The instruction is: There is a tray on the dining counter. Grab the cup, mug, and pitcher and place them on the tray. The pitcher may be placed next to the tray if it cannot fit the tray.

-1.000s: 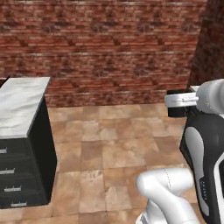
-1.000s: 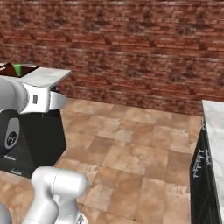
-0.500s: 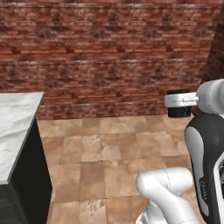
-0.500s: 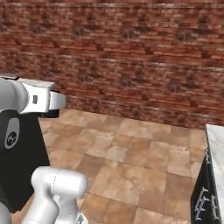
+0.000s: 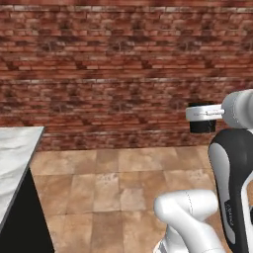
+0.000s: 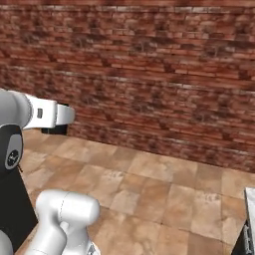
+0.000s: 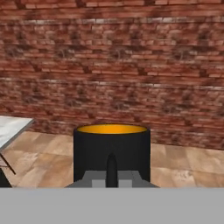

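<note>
My gripper (image 7: 111, 169) is shut on the black mug (image 7: 111, 148), whose orange-yellow inside shows at its rim. The mug's dark handle rises in front of its wall in the hand view. From the left base view the mug (image 5: 202, 122) hangs under the white hand (image 5: 203, 112) at mid height, in front of the brick wall. In the right base view the mug (image 6: 55, 130) is a dark block below the hand. The tray, the cup and the pitcher are out of view.
A white marble-topped counter (image 5: 15, 153) with a dark base stands at the left; its corner (image 7: 11, 129) also appears in the hand view. Another counter edge (image 6: 249, 219) sits at the far right. A brick wall (image 5: 113, 74) lies ahead, with tiled floor (image 5: 113, 183) between.
The whole picture has shifted: the base has moved, so the left counter slid towards the left edge and the wall came nearer. The mug stays held in the shut gripper.
</note>
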